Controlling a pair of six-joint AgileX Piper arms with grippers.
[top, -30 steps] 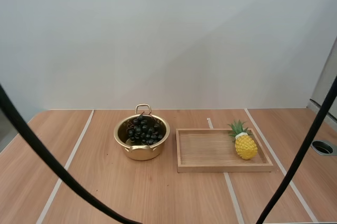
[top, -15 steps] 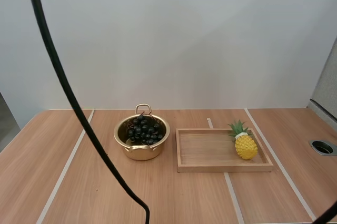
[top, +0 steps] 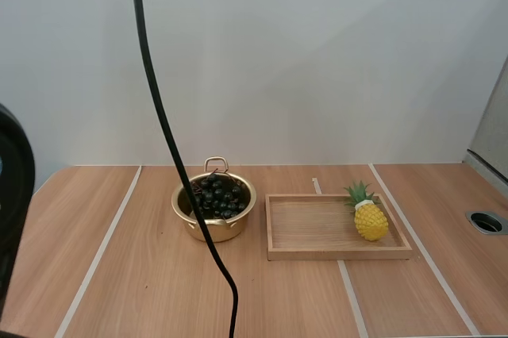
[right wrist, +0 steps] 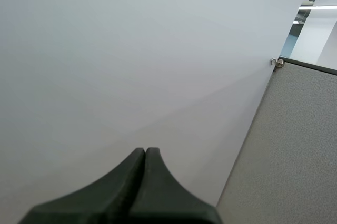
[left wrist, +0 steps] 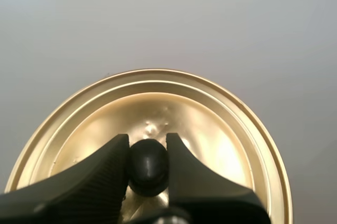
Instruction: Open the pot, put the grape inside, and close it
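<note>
right now my left gripper (left wrist: 147, 148) is clamped on the black knob (left wrist: 148, 167) of the gold lid (left wrist: 221, 129). one finger sits on each side of the knob, both pressed against it, and the knob fills the gap between them. the lid's shiny top face, with its raised rings, spreads out round the knob beyond my fingertips, and its rim curves wide past them on both sides. my right gripper (right wrist: 145, 153) has its two fingers lying flat together as a single dark wedge, pinching no object.

from the high view, the pot (top: 230, 223) stands on the wooden table (top: 143, 274), uncovered, with the lid off it. the grapes (top: 221, 195), a dark bunch, lie inside the pot and reach about to its rim. the pot has a loop handle on its far side and another on its near side. just beside the pot, on my right, lies the wooden tray (top: 309, 223), close to it but not touching. a yellow pineapple (top: 371, 220) with green leaves sits in the tray's right half, near the tray's right wall. pale stripes (top: 97, 255) run along the table away from me, one to the left of the pot and others by the tray.
</note>
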